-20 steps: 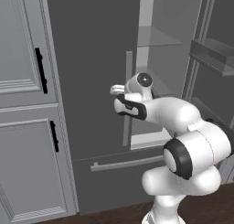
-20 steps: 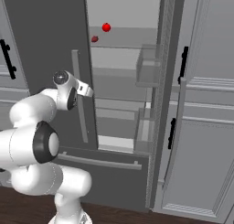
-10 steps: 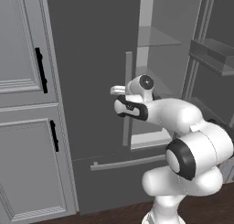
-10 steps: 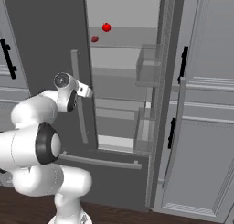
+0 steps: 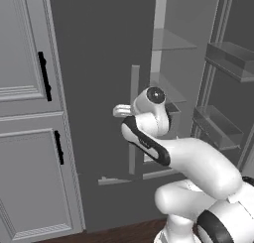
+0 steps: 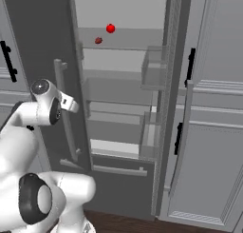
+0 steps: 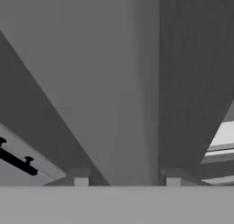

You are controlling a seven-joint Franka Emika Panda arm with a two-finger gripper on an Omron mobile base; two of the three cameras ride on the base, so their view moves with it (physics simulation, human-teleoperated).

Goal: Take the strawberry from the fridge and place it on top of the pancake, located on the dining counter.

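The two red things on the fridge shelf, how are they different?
The strawberry is darker red than the ball. The strawberry is smaller and a bit lumpy; the ball is perfectly round. The strawberry sits left of the ball. Both are red and lie on the same upper shelf.

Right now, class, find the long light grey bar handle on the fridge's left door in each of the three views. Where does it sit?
Left base view: the bar handle stands upright at the picture's centre.
Right base view: it stands upright in the left third.
Hand view: it is the broad pale band running up the middle.
Shared landmark: the dark grey fridge door that carries it.
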